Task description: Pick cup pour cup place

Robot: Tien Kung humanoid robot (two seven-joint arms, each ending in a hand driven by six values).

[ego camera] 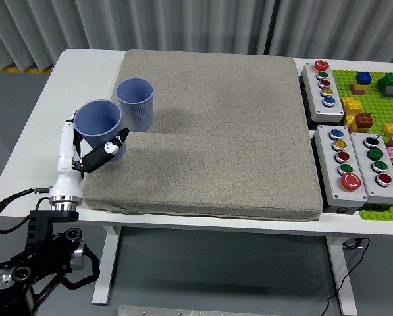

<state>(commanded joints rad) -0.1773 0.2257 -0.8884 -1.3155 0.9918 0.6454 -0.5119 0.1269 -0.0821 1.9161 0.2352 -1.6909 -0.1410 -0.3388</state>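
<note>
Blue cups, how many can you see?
2. One blue cup stands on the grey mat near its far left corner. The other cup is held by the left robot hand, just beside the first.

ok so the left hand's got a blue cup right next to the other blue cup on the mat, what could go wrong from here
1. The held blue cup sits very close to the standing blue cup; the cup or the left robot hand could knock it over.
2. The held cup might slip when tilted.
3. The grey mat is soft, so either cup may wobble when set down.
</note>
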